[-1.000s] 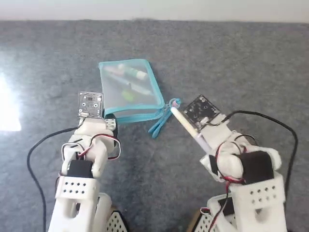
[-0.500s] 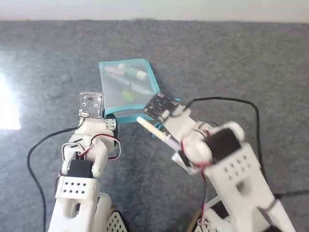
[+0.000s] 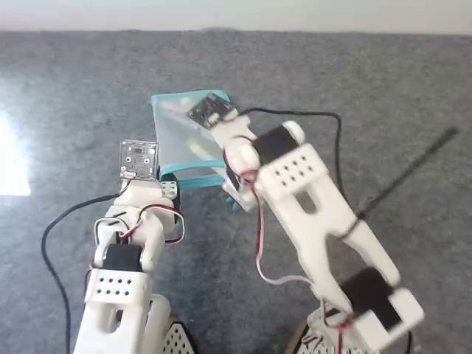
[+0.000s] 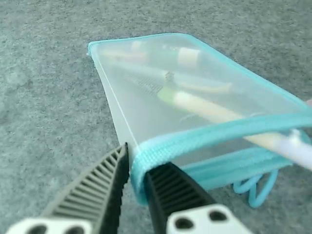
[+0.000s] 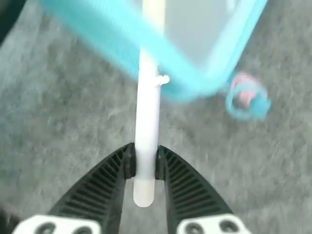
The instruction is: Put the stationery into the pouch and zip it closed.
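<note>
The right gripper [image 5: 145, 157] clasps a white pen [image 5: 147, 105], its long axis running straight into the open mouth of the pouch [image 4: 161, 92] toward the surface's far edge. The left gripper [image 4: 135, 168] pinches that mouth's corner.

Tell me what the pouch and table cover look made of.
The pouch: probably soft frosted plastic, semi-matte; pens show blurrily through it. Its teal zipper tape looks woven, ribbed. The table cover: likely grey felt or short-pile carpet, matte, fuzzy, speckled.
</note>
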Controlling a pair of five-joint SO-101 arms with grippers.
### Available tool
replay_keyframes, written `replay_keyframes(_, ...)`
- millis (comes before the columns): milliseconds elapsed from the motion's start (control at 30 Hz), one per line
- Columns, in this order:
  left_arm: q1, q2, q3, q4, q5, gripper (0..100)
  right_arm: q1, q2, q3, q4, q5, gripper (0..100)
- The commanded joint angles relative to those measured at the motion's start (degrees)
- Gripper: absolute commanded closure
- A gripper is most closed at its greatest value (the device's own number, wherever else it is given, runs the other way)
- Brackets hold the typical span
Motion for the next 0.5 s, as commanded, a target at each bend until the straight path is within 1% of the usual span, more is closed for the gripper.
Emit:
replay_keyframes(0,0.2,-0.9,-1.6,-0.7,-0.2,99,0.0,3.2,-6.5,-6.1,-1.1,95.8)
replay_keyframes(33,0.2,-0.9,-1.4,-0.7,-0.2,99,0.0,4.4,-7.6,-6.7,-1.1,91.3)
replay_keyframes(167,0.2,-0.9,-1.1,-0.7,-0.2,99,-0.2,7.3,-10.2,-7.1,-2.7,65.5)
replay_keyframes(267,0.1,-1.0,-1.1,-0.7,-0.2,99,0.0,6.3,-10.2,-5.5,0.3,49.7)
replay_keyframes(333,0.1,-1.0,-1.1,-0.7,-0.2,99,1.0,3.3,-10.2,-2.1,3.0,45.6)
replay_keyframes(467,0.4,-1.0,-1.1,-0.8,-0.2,99,3.0,-6.5,-9.9,2.9,5.3,45.4)
